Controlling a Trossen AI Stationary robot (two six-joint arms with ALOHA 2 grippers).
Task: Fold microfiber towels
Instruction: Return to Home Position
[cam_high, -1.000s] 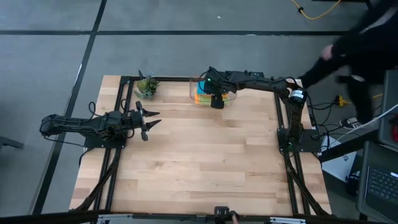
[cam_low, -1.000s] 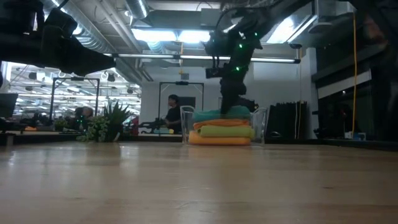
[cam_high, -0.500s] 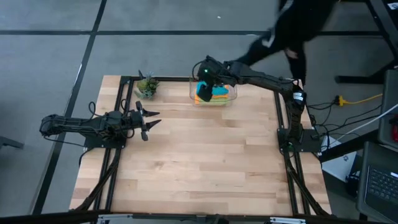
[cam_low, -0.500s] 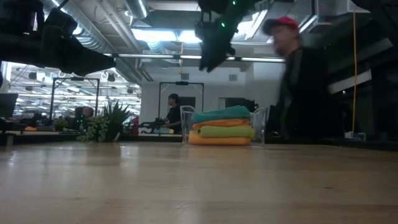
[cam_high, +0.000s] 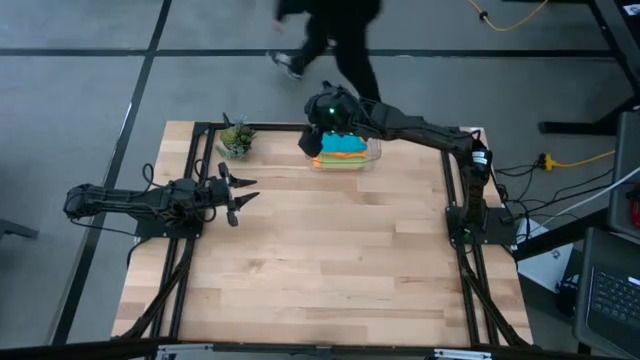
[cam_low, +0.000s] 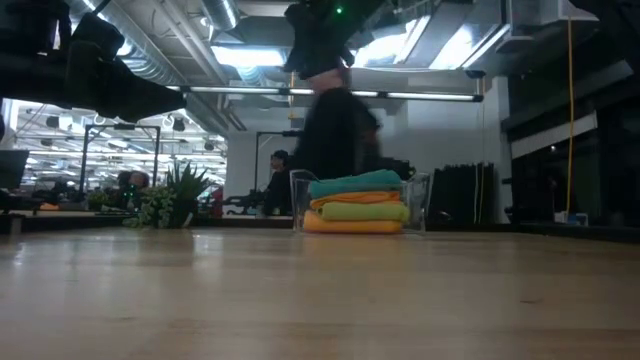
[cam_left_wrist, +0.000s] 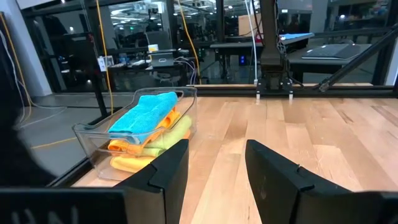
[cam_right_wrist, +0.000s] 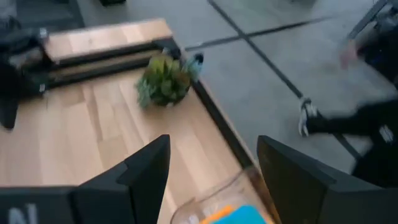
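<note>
High view | towels (cam_high: 345, 148) stacked in bin (cam_left_wrist: 93, 140) | right hand (cam_right_wrist: 213, 148) spread, empty, above it | left hand (cam_left_wrist: 216, 147) spread, table's left

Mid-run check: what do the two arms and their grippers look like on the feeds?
The left arm and right arm are dark, slim and jointed. The left gripper and right gripper each end in two broad, flat black fingers with angled tips. A green light glows on the right arm's wrist, and black cables trail from its base.

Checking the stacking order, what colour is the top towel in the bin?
Teal blue; the top towel shows best in the left wrist view.
</note>
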